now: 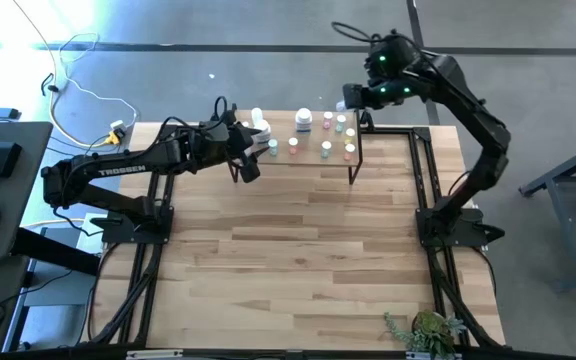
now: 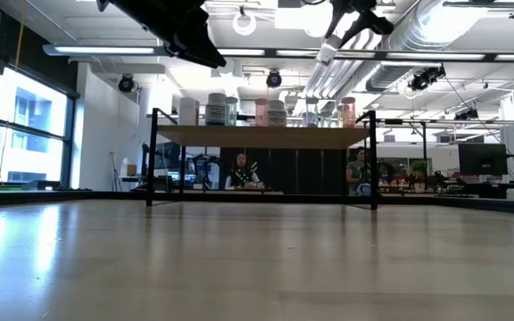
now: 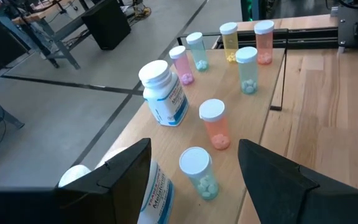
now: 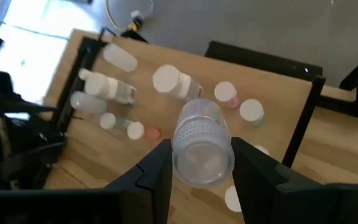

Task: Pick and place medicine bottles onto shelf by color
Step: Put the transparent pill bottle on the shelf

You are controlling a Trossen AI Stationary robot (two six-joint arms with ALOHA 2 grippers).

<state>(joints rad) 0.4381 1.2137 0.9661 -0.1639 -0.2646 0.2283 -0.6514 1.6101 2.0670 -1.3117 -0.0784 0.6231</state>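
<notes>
The shelf (image 1: 313,158) is a small light-wood board on thin black legs, seen edge-on in the low view (image 2: 261,135). Medicine bottles (image 1: 326,135) stand on it: larger white ones, plus pink, green and yellowish vials with white caps (image 3: 238,53). My left gripper (image 3: 194,145) is open at the shelf's left end (image 1: 245,155). Its fingers stand on either side of a green vial (image 3: 199,174), and a white bottle (image 3: 153,194) is beside one finger. My right gripper (image 4: 201,144) hangs above the shelf's far right end (image 1: 352,97), shut on a clear bottle (image 4: 199,140). My right gripper pinches the clear bottle between its two fingers, which sit on opposite sides of the body (image 4: 178,149) by a ridged band. The fingers (image 4: 253,174) come from above, slanting down. The bottle is lifted clear above the shelf (image 2: 327,53) and tilted, one round end toward the wrist camera.
Black metal frame rails (image 1: 423,175) run along the table's left and right sides by the arm bases. A small plant (image 1: 430,330) sits at the near right corner. The wide tabletop (image 1: 288,260) lies in front of the shelf. Cables and a dark desk lie off the left edge.
</notes>
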